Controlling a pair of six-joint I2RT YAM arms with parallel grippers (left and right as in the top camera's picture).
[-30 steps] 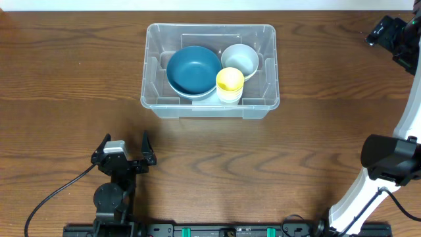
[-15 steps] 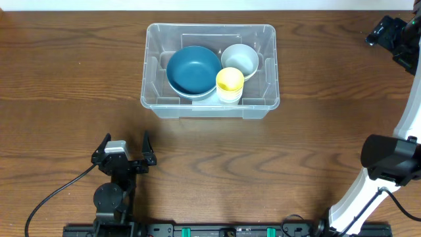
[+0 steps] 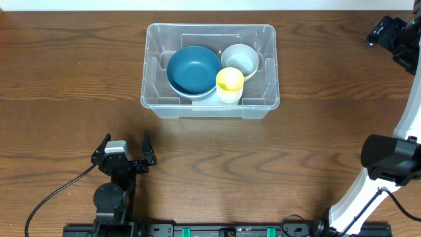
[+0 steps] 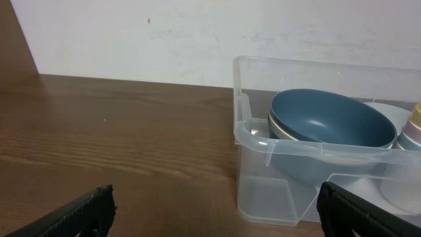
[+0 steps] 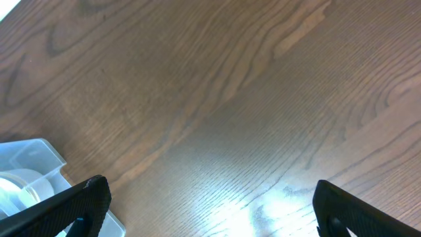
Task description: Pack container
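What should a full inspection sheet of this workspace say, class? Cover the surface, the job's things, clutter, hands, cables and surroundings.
Surface: brown wooden table, grain visible.
Job's things: large clear rectangular plastic container, holding a round blue bowl, a round white bowl and a yellow cup.
Clutter: nothing seen.
Hands: left hand open, apart from the container, holding nothing; right hand open, above bare wood, holding nothing.
Cables: black cable running from the left arm's wrist.
Surroundings: pale wall behind the table.
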